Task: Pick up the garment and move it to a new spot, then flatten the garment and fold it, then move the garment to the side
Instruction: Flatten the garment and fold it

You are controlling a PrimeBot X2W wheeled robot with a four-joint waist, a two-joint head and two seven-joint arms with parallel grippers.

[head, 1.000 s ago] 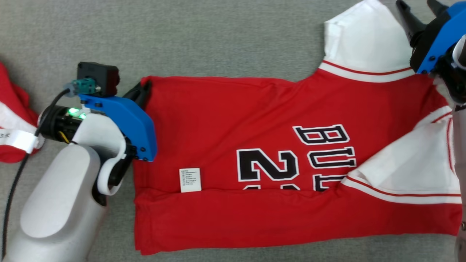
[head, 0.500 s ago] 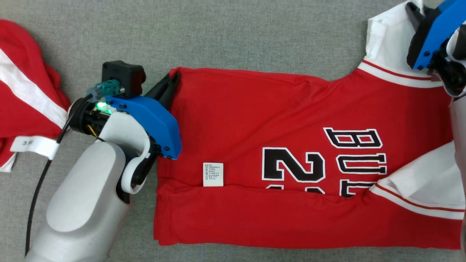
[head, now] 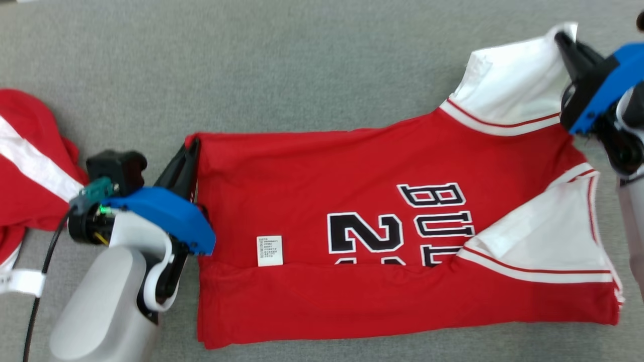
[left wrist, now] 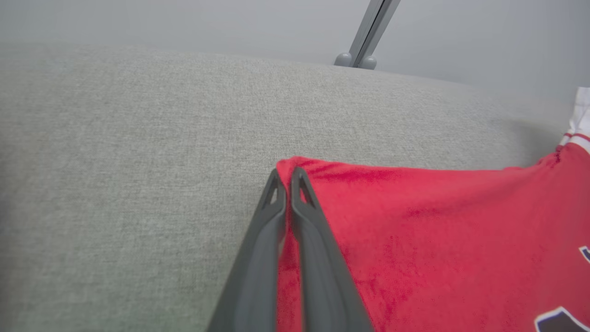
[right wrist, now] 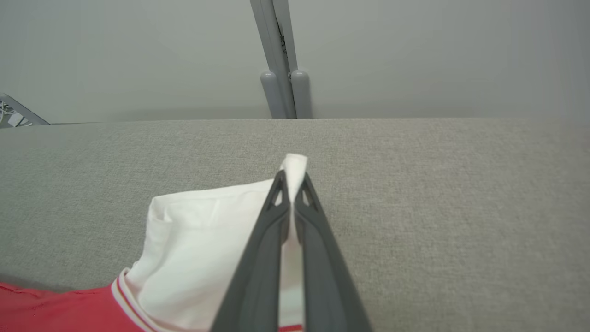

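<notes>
**Grippers pinched shut on two corners of the jersey**

Left gripper (head: 190, 147), centre left of the head view: fingers pressed together on the upper left corner of the red garment (head: 327, 171). Same grip at bottom centre of the left wrist view, red cloth caught between the dark fingers (left wrist: 258, 258). Right gripper (head: 562, 39), upper right of the head view: closed on the tip of the white sleeve (head: 513, 83), with white cloth nipped between its fingers in the right wrist view.

Beneath everything, grey fabric surface (head: 251, 65). Across the middle and right of the frame, garment lying flat, lower strip folded up over the black lettering (head: 367, 245). At the left edge, second red-and-white garment (head: 30, 166), crumpled, apart from the first. Bottom centre, just above the fold, small white label (head: 269, 250).
</notes>
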